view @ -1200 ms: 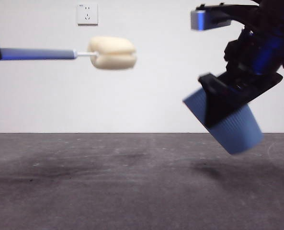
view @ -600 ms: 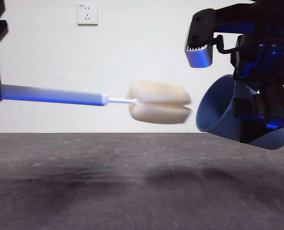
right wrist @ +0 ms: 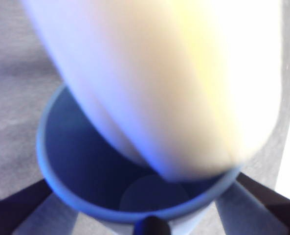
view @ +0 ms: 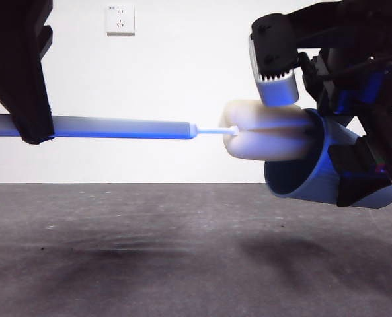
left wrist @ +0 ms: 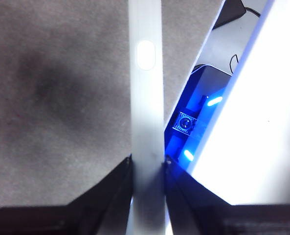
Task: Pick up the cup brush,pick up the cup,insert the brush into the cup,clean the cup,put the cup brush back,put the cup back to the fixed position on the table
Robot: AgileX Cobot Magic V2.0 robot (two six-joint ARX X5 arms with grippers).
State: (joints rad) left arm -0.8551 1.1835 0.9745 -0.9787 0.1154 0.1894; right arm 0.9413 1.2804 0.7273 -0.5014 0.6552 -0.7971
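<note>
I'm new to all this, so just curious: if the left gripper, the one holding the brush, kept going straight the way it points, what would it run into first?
Probably the table. The left gripper points mostly down, across the cup brush, whose sponge head sits at the cup's mouth; the right gripper holds that cup. Pushing on would likely drive the left fingers into the tabletop.

We're looking level across the table [view: 182, 251] from the low front camera, near its surface and facing a white wall, with everything looming large. The left wrist camera looks down on the handle of the cup brush [left wrist: 145, 98], right up against it, with the table beyond. The right wrist camera stares straight into the mouth of the cup [right wrist: 86, 166], so close that the sponge head fills most of its picture. The front view shares the brush [view: 182, 127] with both wrist views, and the cup [view: 314, 175] with the right.
</note>
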